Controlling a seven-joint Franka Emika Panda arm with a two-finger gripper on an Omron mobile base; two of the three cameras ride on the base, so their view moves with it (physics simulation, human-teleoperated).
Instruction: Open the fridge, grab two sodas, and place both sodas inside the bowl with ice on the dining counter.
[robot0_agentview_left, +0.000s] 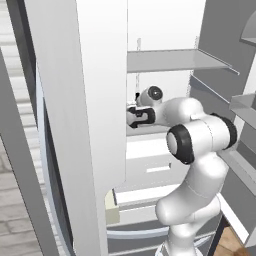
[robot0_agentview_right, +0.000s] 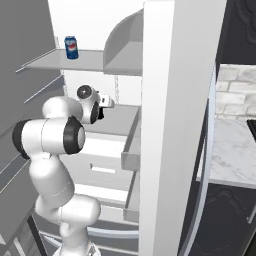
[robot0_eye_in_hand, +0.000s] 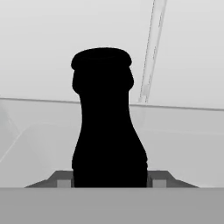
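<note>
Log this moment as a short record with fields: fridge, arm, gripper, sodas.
fridge: fridge stands open, white interior and grey shelves exposed
arm: reaches into the fridge at the middle shelf level
gripper: gripper shut on the dark soda, a fingertip on each side of its body
dark soda: black bottle-like shape, upright between the fingers
blue soda: blue soda can upright on the upper shelf, untouched
progress: first soda gripped, not yet pulled out

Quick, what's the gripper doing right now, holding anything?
Gripper: closed on the dark soda, inside the fridge.
</note>
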